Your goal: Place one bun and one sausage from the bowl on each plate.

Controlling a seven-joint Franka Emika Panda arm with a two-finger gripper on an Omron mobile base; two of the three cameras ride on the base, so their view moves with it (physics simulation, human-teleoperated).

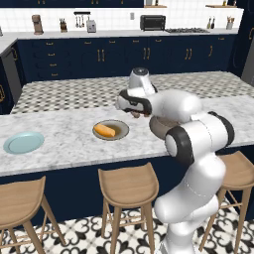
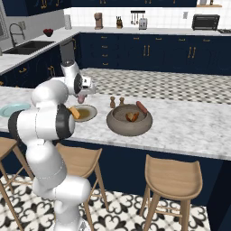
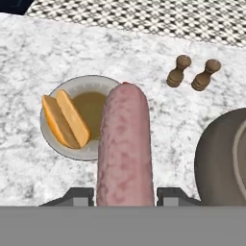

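Observation:
My gripper is shut on a pink sausage and holds it in the air above the counter, just right of the grey-tan plate. A split bun lies on the left half of that plate. From the right base view the gripper hangs over the plate. The dark stone bowl stands to the right and holds another bun, with a second sausage leaning on its rim. At the counter's left end lies the pale blue plate, bare.
Two small brown shakers stand behind the gap between plate and bowl. Wooden stools line the island's near side. My own arm covers most of the bowl in the left base view.

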